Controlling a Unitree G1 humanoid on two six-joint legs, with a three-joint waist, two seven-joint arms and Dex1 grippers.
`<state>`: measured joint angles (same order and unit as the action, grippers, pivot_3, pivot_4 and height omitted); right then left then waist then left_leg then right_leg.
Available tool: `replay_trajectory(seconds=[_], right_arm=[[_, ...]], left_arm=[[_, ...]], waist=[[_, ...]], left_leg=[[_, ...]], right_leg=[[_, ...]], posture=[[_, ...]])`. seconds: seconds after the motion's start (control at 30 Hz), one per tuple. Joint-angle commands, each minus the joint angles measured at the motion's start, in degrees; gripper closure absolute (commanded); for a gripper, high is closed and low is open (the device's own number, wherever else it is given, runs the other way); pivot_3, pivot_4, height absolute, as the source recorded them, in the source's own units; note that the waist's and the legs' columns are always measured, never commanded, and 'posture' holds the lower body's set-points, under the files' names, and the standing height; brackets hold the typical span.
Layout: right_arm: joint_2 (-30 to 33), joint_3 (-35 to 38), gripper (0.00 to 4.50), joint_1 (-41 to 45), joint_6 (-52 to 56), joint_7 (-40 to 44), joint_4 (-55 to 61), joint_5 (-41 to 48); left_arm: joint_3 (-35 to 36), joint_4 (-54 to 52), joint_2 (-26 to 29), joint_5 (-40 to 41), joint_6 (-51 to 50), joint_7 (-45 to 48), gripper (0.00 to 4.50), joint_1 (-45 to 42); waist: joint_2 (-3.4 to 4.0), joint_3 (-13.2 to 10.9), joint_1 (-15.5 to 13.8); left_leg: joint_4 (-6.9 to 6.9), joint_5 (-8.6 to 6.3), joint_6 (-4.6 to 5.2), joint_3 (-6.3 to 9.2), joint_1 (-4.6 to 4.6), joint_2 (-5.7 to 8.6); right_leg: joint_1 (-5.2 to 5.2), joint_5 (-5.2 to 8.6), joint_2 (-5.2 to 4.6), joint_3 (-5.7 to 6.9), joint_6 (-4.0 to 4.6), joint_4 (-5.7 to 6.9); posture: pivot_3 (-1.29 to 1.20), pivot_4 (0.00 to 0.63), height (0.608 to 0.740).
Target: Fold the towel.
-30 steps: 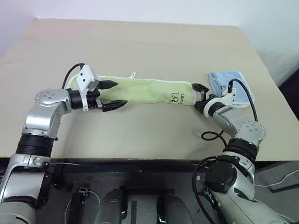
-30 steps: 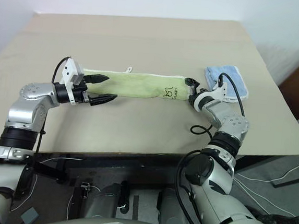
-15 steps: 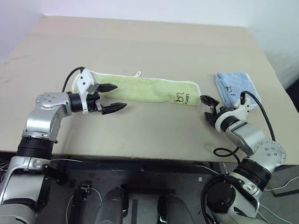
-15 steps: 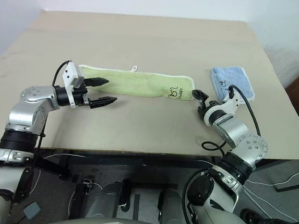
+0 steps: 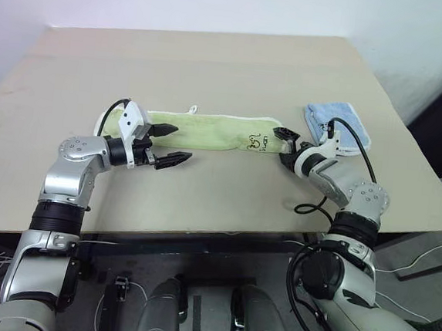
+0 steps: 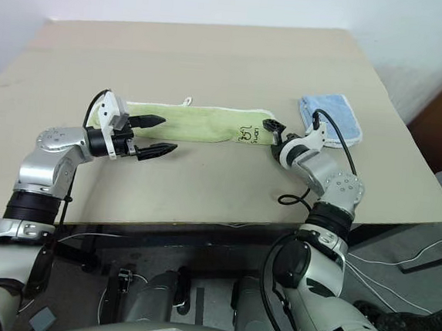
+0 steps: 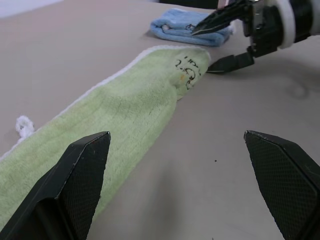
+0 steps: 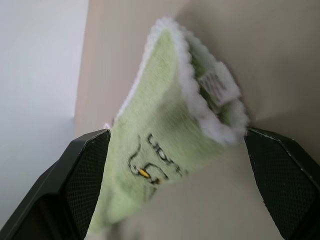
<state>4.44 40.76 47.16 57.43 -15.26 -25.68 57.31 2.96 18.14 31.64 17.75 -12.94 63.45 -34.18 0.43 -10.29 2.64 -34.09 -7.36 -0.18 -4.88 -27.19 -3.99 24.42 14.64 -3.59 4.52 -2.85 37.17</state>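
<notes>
The light green towel lies across the table as a long narrow strip, with a white loop on its far edge and a dark printed mark near its right end. My left gripper hovers open over the strip's left part, its fingers spread wide. My right gripper is open at the right end. That doubled end, white-edged and with a small tag, sits between its fingers. I cannot tell whether they touch the cloth.
A smaller folded light blue towel lies just right of and behind the right gripper. The tan table has bare room behind and in front of the strip. Its front edge runs close below both arms.
Half a second ago the right gripper stood off to the right of the towel; it has swung back left so the towel's end lies between its fingers. The left gripper has kept still.
</notes>
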Motion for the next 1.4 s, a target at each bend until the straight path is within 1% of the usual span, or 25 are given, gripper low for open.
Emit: replay_trajectory(seconds=[0.03,0.1,0.13,0.17,0.2,0.37,0.43,0.47,0.5,0.57,0.6,0.67,0.77,0.9,0.97,1.03,1.07,1.13,1.2,1.27,1.3,1.37,1.4], right_arm=[[0.7,-2.0,0.03,3.2,-3.9,3.3,-6.5,-2.1],[1.4,-1.8,0.03,4.4,-5.9,4.6,-9.7,-3.0],[1.6,-1.9,0.31,4.8,-6.3,5.1,-10.6,-3.3],[1.8,-1.9,0.42,5.0,-6.6,5.5,-11.1,-3.4],[2.0,-2.0,0.64,5.2,-6.8,5.8,-11.5,-3.5],[2.1,-1.6,2.26,3.8,-5.9,5.4,-9.0,-2.7],[2.1,-1.4,2.97,3.3,-5.9,5.1,-8.2,-2.5],[2.2,-1.2,3.22,3.0,-5.8,4.9,-7.7,-2.3],[2.2,-1.1,3.63,2.7,-5.7,4.6,-7.1,-2.1],[2.6,-0.5,4.28,2.0,-5.5,4.1,-5.4,-1.5],[3.5,0.0,4.47,1.3,-5.3,3.7,-4.0,-1.0],[4.8,0.5,4.47,0.3,-4.8,3.1,-1.8,-0.3],[8.6,0.4,4.47,-0.5,-3.4,3.4,1.6,0.1],[14.6,-3.6,4.47,-0.9,-1.1,6.5,6.4,-2.2],[17.5,-9.7,4.47,-1.1,-0.4,10.2,9.5,-5.7],[20.8,-19.6,4.47,-1.4,-1.2,16.1,13.5,-11.5],[21.5,-22.3,4.47,-1.4,-1.6,18.0,14.6,-13.0],[23.2,-33.1,4.47,-0.5,-3.8,24.1,17.3,-19.1],[24.0,-40.9,4.47,0.4,-6.1,28.9,18.6,-24.1],[22.3,-48.7,4.47,2.6,-8.8,32.8,16.8,-29.4],[21.6,-51.0,4.47,3.4,-9.9,34.1,15.9,-31.3],[20.3,-53.2,4.47,4.7,-11.4,36.0,13.8,-34.1],[17.9,-55.5,4.47,6.4,-13.4,36.7,10.7,-36.3]], left_arm=[[0.9,-1.2,0.9,0.6,0.7,-0.2,0.0,-0.4],[1.0,-1.6,1.0,0.7,0.6,-0.3,0.0,-0.2],[1.0,-1.6,1.0,0.7,0.6,-0.4,0.0,-0.2],[1.0,-1.8,1.1,0.8,0.5,-0.5,0.0,-0.1],[1.0,-1.9,1.1,0.8,0.4,-0.5,0.0,0.0],[1.2,-2.4,1.4,1.0,0.3,-0.9,0.0,0.5],[1.2,-2.5,1.4,1.0,0.2,-1.0,0.0,0.5],[1.2,-2.5,1.4,1.0,0.2,-1.1,0.0,0.5],[1.2,-2.6,1.4,1.1,0.2,-1.1,0.0,0.6],[1.1,-2.7,1.3,1.1,0.1,-1.3,0.0,0.6],[1.1,-2.8,1.3,1.2,0.1,-1.3,0.0,0.7],[1.1,-2.9,1.3,1.2,0.0,-1.4,0.0,0.8],[1.2,-3.2,1.3,1.3,0.0,-1.6,0.0,1.2],[1.1,-3.4,1.3,1.5,-0.1,-1.9,0.0,1.6],[1.0,-3.4,1.1,1.5,-0.2,-2.0,0.0,1.6],[0.8,-3.3,0.8,1.4,-0.1,-2.3,0.0,1.5],[0.7,-3.3,0.7,1.4,-0.1,-2.3,0.0,1.5],[0.6,-2.9,0.3,1.4,0.0,-2.5,0.0,1.1],[0.6,-2.6,0.0,1.3,0.1,-2.6,0.0,0.8],[0.7,-2.7,-0.2,1.3,0.1,-2.8,0.0,0.8],[0.6,-2.7,-0.3,1.2,0.1,-2.8,0.0,0.8],[0.6,-2.8,-0.5,1.2,0.1,-3.0,0.0,0.9],[0.7,-3.6,-0.6,1.4,-0.2,-3.3,0.0,1.5]], waist=[[0.0,0.0,0.1],[0.0,0.0,0.1],[0.0,0.0,0.0],[0.0,0.0,-0.1],[0.0,0.0,-0.1],[0.0,0.0,-0.2],[0.0,0.0,-0.2],[0.0,0.0,-0.3],[0.0,0.0,-0.3],[0.0,0.0,-0.4],[0.0,0.0,-0.5],[-0.01,0.0,-1.1],[-0.01,0.0,-2.0],[0.01,0.0,-1.9],[0.01,0.0,-1.8],[0.01,0.0,-1.5],[0.01,0.0,-1.3],[0.01,0.0,-1.3],[0.01,0.0,-1.3],[0.01,0.0,-1.5],[0.01,0.0,-1.5],[0.0,0.0,-1.6],[-0.02,0.0,-1.8]], left_leg=[[0.0,0.0,0.0,-0.01,0.0,0.0],[-0.03,0.0,0.0,-0.03,0.02,0.0],[-0.03,0.0,0.0,-0.04,0.02,0.0],[-0.03,0.0,0.0,-0.04,0.02,0.0],[-0.03,0.0,0.0,-0.03,0.01,0.0],[-0.03,0.01,0.01,-0.06,-0.08,0.01],[-0.03,0.01,0.02,-0.08,-0.09,0.01],[-0.03,0.02,0.02,-0.1,-0.11,0.02],[-0.03,0.02,0.02,-0.1,-0.12,0.03],[-0.03,0.02,0.03,-0.12,-0.14,0.04],[-0.03,0.02,0.03,-0.14,-0.14,0.06],[-0.03,0.02,0.03,-0.15,-0.16,0.07],[-0.03,0.02,0.03,-0.17,-0.19,0.08],[-0.03,0.02,0.03,-0.18,-0.23,0.08],[-0.03,0.02,0.03,-0.17,-0.24,0.08],[-0.03,0.02,0.04,-0.17,-0.21,0.06],[-0.02,0.02,0.04,-0.19,-0.21,0.06],[-0.02,0.02,0.04,-0.12,-0.17,0.05],[-0.01,0.02,0.04,-0.13,-0.18,0.05],[-0.01,0.02,0.04,-0.15,-0.19,0.05],[-0.02,0.03,0.04,-0.18,-0.19,0.05],[-0.04,0.03,0.04,-0.26,-0.22,0.05],[-0.06,0.03,0.04,-0.3,-0.22,0.05]], right_leg=[[0.0,-0.01,0.0,-0.01,0.02,0.0],[0.0,-0.05,0.01,-0.08,0.04,0.0],[0.0,-0.07,0.01,-0.08,0.03,-0.01],[0.0,-0.08,0.0,-0.08,0.03,-0.01],[0.01,-0.08,0.0,-0.08,0.04,-0.01],[0.08,-0.12,-0.02,-0.12,-0.03,-0.02],[0.08,-0.17,-0.02,-0.12,-0.12,-0.03],[0.09,-0.17,-0.02,-0.12,-0.13,-0.04],[0.09,-0.16,-0.03,-0.12,-0.13,-0.06],[0.08,-0.16,-0.05,-0.13,-0.14,-0.09],[0.08,-0.16,-0.07,-0.14,-0.15,-0.1],[0.07,-0.16,-0.09,-0.14,-0.14,-0.11],[0.1,-0.15,-0.13,-0.15,-0.12,-0.14],[0.17,-0.07,-0.18,-0.19,0.02,-0.16],[0.19,-0.06,-0.15,-0.21,0.03,-0.16],[0.21,-0.06,-0.07,-0.27,0.03,-0.15],[0.27,-0.06,-0.04,-0.37,0.03,-0.12],[0.31,-0.06,0.08,-0.51,0.02,-0.09],[0.39,-0.06,0.15,-0.56,0.01,-0.04],[0.42,-0.06,0.17,-0.57,0.01,-0.03],[0.43,-0.06,0.16,-0.58,0.02,-0.03],[0.45,-0.07,0.13,-0.61,0.02,-0.03],[0.44,-0.08,0.12,-0.63,0.0,-0.03]], posture=[[0.0,0.15,0.74],[0.0,0.15,0.74],[0.0,0.15,0.74],[0.0,0.15,0.74],[0.0,0.15,0.74],[0.0,0.15,0.74],[0.0,0.15,0.74],[0.0,0.15,0.74],[0.0,0.15,0.74],[0.0,0.15,0.74],[0.0,0.15,0.74],[0.0,0.15,0.74],[0.0,0.15,0.74],[0.0,0.15,0.74],[0.0,0.15,0.74],[0.0,0.15,0.74],[0.0,0.15,0.74],[0.0,0.15,0.74],[0.0,0.15,0.74],[0.0,0.15,0.74],[0.0,0.15,0.74],[0.0,0.15,0.74],[0.0,0.15,0.74]])
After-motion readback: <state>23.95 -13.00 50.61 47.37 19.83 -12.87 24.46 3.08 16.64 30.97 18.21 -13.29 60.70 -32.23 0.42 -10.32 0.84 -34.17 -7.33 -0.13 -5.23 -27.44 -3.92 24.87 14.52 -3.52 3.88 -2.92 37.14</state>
